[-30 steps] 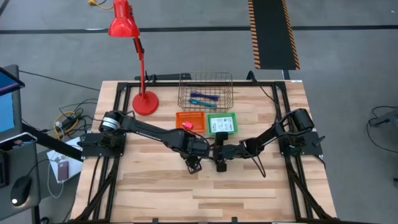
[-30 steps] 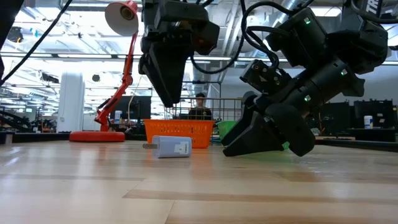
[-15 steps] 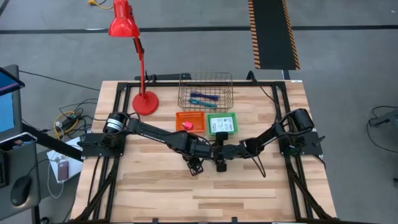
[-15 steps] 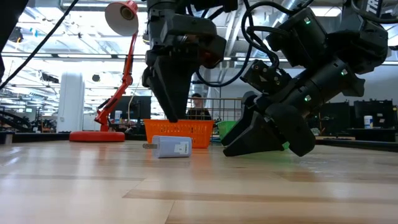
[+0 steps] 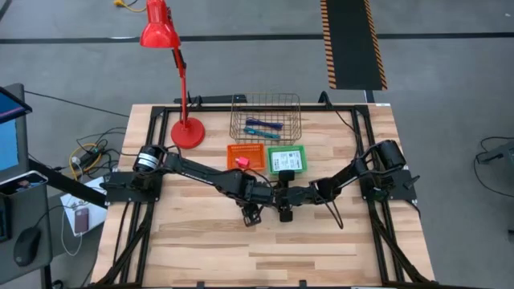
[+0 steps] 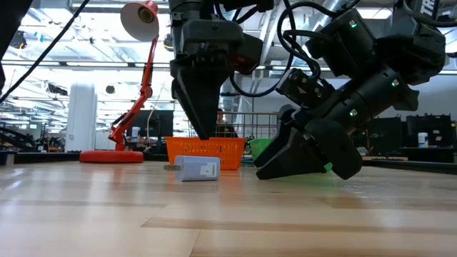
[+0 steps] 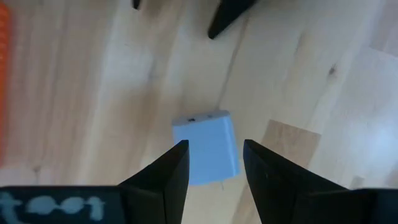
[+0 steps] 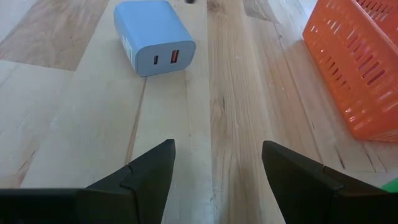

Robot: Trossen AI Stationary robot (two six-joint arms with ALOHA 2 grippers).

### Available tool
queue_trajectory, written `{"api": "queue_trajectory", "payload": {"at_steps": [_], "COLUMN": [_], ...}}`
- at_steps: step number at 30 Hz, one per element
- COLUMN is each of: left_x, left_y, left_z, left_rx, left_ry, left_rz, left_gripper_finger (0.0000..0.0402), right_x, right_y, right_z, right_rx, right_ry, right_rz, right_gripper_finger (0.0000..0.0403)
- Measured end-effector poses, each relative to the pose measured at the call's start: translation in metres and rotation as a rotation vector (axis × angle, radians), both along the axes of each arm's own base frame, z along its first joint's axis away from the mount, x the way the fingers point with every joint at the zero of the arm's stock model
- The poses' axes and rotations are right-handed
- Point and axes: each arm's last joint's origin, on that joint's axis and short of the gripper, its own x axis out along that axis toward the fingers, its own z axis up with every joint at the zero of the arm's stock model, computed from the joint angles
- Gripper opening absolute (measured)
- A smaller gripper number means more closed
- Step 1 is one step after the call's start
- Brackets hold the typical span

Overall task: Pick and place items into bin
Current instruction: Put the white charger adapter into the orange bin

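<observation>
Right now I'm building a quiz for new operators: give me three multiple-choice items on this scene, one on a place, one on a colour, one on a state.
1. Where is the left pincer?
A. above the pale blue charger
B. inside the wire basket
C. by the lamp

2. The charger's colour?
A. orange
B. pale blue
C. green

3. The right pincer is:
A. holding a pen
B. shut
C. open, empty

A: its tips hang just above the charger.
B: both wrist views show it.
C: bare table between its fingers.
</observation>
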Motion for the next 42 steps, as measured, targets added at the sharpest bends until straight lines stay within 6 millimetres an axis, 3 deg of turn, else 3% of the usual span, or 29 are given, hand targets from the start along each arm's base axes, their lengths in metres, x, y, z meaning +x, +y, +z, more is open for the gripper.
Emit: {"api": "queue_trajectory", "payload": {"at_steps": [11,24,42], "left_x": [0.0018,-0.001,-0.0067], "left_y": [0.0005,-0.0011,-0.0044], "left_z": [0.0007,0.0006,-0.0081], "left_rx": [0.004,0.034,-0.011], "left_ry": [-0.023,-0.009,0.031], "left_rz": [0.069,0.131,0.185], "left_gripper_finger": [0.0144,0.0248,0.0254], "right_x": [0.0,-0.0001,-0.0001], "right_y": [0.0001,0.0002,0.0003], "right_z": [0.0,-0.0001,-0.0002], "right_rx": [0.001,0.001,0.001], "right_ry": [0.001,0.001,0.002], "right_rz": [0.002,0.003,0.004], "right_gripper_finger": [0.024,0.024,0.024]}}
